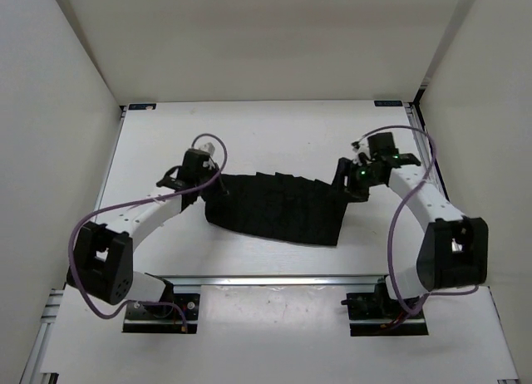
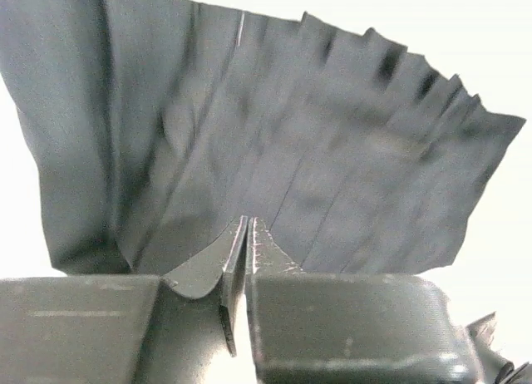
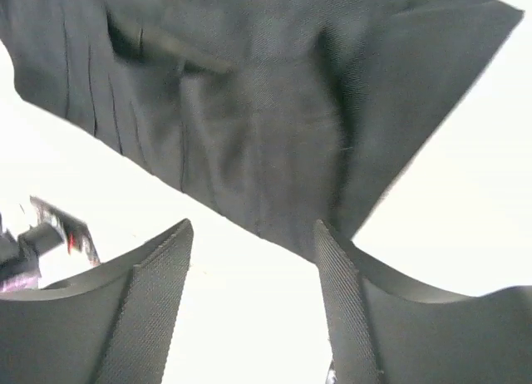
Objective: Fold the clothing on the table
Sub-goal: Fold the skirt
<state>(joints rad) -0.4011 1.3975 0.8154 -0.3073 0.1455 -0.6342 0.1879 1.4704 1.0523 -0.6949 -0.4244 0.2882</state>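
So here's what we've got: the clothing (image 1: 278, 208), a black pleated piece, lies spread out around the middle of the table (image 1: 274, 130). Its long side runs left to right and the pleats go front to back. The right end reaches a bit closer to the metal rail (image 1: 274, 280) along the near edge than the left end does. Both arms are bent in toward it from either side, each with a purple cable (image 1: 91, 226) looping off it. The left gripper (image 1: 206, 187) sits right at the left end of the clothing. From its wrist camera we see the fingers (image 2: 199, 274) together, with just a thin dark slit between them. The fabric's edge comes right up to the tips and the rest fans out ahead in soft folds. The claw is clenched, but honestly we can't tell whether a bit of cloth is pinched in that slit, so we're leaving that one open. The right gripper (image 1: 345, 180) is at the far right corner of the clothing, and this one's easy. In its wrist view the fingers (image 3: 162, 268) stand wide apart with bare white tabletop between them. The hem lies just ahead of the tips, apart from them as far as we can see. So the right claw is released and has nothing in it. The fabric looks rumpled under that camera, with a few pleat lines off to one side.
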